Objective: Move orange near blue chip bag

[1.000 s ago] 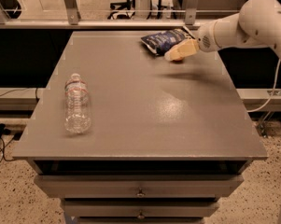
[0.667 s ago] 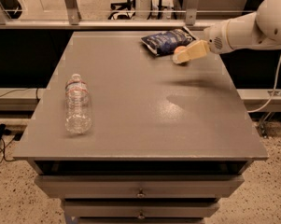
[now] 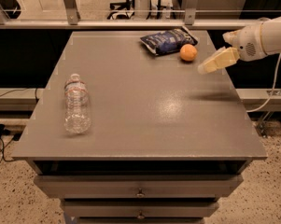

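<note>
Your pincer (image 3: 207, 67) hangs in the air at the right side of the frame, above the right edge of the table (image 3: 144, 125). It holds nothing, and you cannot tell from here if it is wide or narrow. Its pale tip points down and to the left, toward the orange (image 3: 188, 52). The orange sits on the table near the top of the frame, a little way off from the pincer. It is just beside the lower right edge of the blue chip bag (image 3: 167, 40), maybe touching it. So the job looks almost done, and what is left for you is to get away clean. Go up and to the right, not left, so you do not bump the orange. It is round and smooth, and the table top is flat, grey and a bit shiny, so one small push could make it roll off. The bag is dark, puffy and crinkly, and it lies flat. A clear plastic water bottle (image 3: 77, 103) lies on its side far off at the left, out of your way.
</note>
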{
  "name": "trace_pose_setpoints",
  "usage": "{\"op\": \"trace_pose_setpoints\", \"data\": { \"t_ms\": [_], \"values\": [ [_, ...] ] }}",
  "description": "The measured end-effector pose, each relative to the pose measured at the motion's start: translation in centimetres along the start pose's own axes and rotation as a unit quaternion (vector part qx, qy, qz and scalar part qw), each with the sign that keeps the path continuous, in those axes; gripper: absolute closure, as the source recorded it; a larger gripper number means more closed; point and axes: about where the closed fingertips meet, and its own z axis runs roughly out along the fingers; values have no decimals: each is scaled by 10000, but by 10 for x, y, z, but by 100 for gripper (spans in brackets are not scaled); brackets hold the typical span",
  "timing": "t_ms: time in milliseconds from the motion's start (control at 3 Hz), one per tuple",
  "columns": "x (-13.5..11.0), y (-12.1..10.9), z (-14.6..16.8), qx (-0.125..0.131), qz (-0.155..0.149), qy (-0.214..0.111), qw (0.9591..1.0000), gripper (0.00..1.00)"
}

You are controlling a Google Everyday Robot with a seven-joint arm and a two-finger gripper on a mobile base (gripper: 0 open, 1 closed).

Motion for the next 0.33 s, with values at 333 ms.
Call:
{"op": "trace_pose_setpoints", "data": {
  "t_ms": [333],
  "values": [
    [5, 3, -4, -62, -11, 45, 10000, 0]
  ]
}}
